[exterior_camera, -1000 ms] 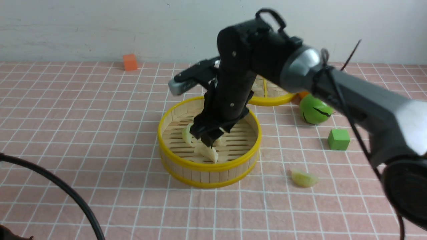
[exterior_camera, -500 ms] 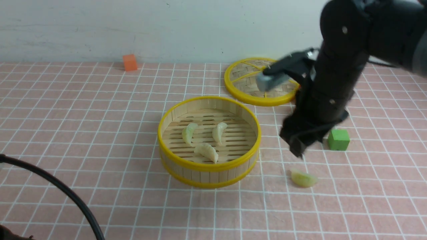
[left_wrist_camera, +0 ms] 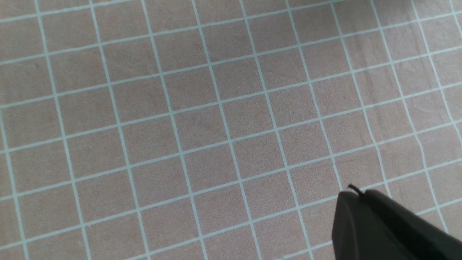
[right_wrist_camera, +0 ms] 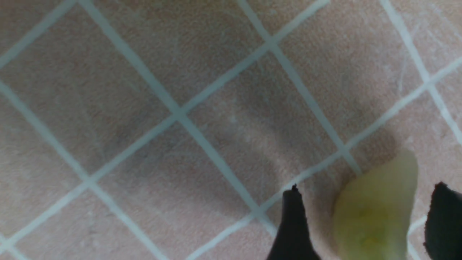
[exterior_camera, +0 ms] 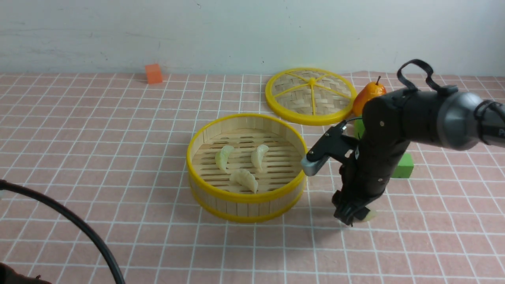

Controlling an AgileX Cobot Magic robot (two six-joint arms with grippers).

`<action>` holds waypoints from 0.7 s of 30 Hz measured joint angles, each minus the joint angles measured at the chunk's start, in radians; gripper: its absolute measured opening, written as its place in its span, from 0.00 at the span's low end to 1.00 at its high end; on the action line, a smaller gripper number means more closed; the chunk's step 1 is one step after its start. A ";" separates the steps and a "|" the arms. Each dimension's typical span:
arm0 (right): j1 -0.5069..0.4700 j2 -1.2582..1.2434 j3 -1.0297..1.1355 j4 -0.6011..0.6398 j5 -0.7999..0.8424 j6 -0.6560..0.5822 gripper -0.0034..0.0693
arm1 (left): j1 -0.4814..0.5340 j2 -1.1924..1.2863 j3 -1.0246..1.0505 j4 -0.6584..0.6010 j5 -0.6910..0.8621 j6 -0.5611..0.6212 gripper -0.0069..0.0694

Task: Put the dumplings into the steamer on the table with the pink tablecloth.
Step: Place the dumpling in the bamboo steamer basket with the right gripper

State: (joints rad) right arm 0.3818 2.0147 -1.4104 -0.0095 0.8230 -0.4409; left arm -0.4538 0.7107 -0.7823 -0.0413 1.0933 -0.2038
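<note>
The round bamboo steamer (exterior_camera: 247,197) with yellow rims stands mid-table on the pink tablecloth (exterior_camera: 98,157). Three pale dumplings lie on its slatted floor (exterior_camera: 223,157) (exterior_camera: 259,156) (exterior_camera: 244,179). To its right my right gripper (exterior_camera: 352,216) is down at the cloth, open, its two fingertips straddling another dumpling (right_wrist_camera: 375,209) that lies on the cloth with a gap on each side. Only that dumpling's end (exterior_camera: 370,215) peeks out in the front view. My left gripper (left_wrist_camera: 355,196) is shut and empty over bare cloth; it does not show in the front view.
The flat woven lid (exterior_camera: 311,94) lies behind the steamer. An orange pear-like fruit (exterior_camera: 367,96) and a green cube (exterior_camera: 403,165) sit behind my right arm. A small orange cube (exterior_camera: 154,73) is near the back wall. A black cable (exterior_camera: 71,225) curves across the front left.
My right gripper left the steamer, swung right and dropped to the cloth around the loose dumpling. Three dumplings stayed in the steamer. The green round fruit is now hidden behind the arm.
</note>
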 joint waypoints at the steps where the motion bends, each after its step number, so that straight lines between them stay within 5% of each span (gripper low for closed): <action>1: 0.000 0.010 0.000 -0.013 0.000 0.000 0.65 | 0.000 0.000 0.000 0.000 -0.001 0.000 0.10; 8: 0.000 0.011 -0.005 -0.074 0.007 0.044 0.32 | 0.000 0.000 0.000 -0.001 -0.003 0.000 0.10; 17: 0.056 -0.009 -0.325 -0.044 0.292 0.107 0.33 | 0.000 0.000 0.000 -0.001 -0.008 0.023 0.11; 21: 0.127 -0.003 -0.465 0.037 0.267 0.148 0.33 | 0.000 0.000 0.000 -0.001 -0.016 0.023 0.11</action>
State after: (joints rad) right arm 0.5087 2.0115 -1.8751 0.0272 1.0900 -0.2924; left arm -0.4538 0.7107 -0.7823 -0.0422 1.0777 -0.1807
